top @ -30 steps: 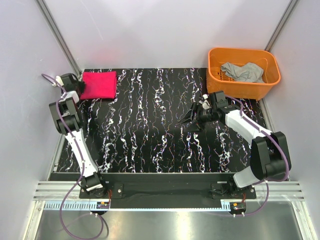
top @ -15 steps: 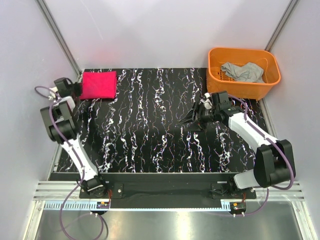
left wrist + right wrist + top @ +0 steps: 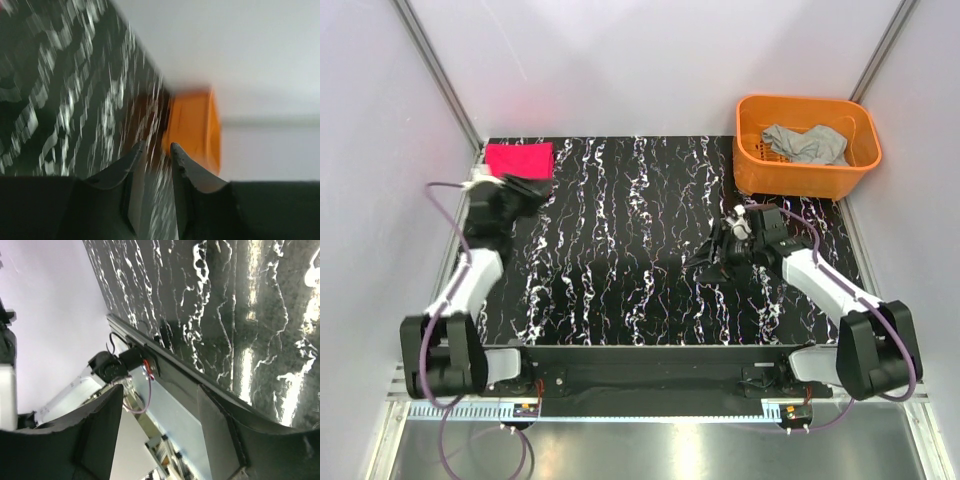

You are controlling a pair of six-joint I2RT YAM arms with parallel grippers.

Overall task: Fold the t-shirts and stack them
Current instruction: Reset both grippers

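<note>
Nearest the arm bases, at 6 o'clock, the table (image 3: 620, 290) shows bare black marble, probably kept as folding space. Right gripper (image 3: 705, 255) hangs over the table at about 3 o'clock from centre, jaws spread wide and holding nothing. Right wrist view agrees: its fingers (image 3: 100, 430) are well apart with only tabletop and the table's front rail between them. An empty, wide-open gripper reads as ready to take cloth, not carrying any.

Left gripper (image 3: 533, 188) is at about 10 o'clock, just beside the near edge of the red t-shirt (image 3: 518, 158). Whether it touches the cloth, cannot tell from above. Left wrist view is blurred but shows jaws nearly together, a thin gap, nothing pinched.

Red t-shirt lies folded flat toward 11 o'clock in the far-left corner. That looks like the base of the stack, parked clear of the working area.

Farthest, at 1 o'clock, the orange basket (image 3: 800, 180) holds a crumpled grey t-shirt (image 3: 805, 143), unfolded, so the basket is the supply.

Judgement: one shirt done, grey one next. Right arm is closer to the basket, so it likely fetches. Risk is cloth catching on the basket rim.
</note>
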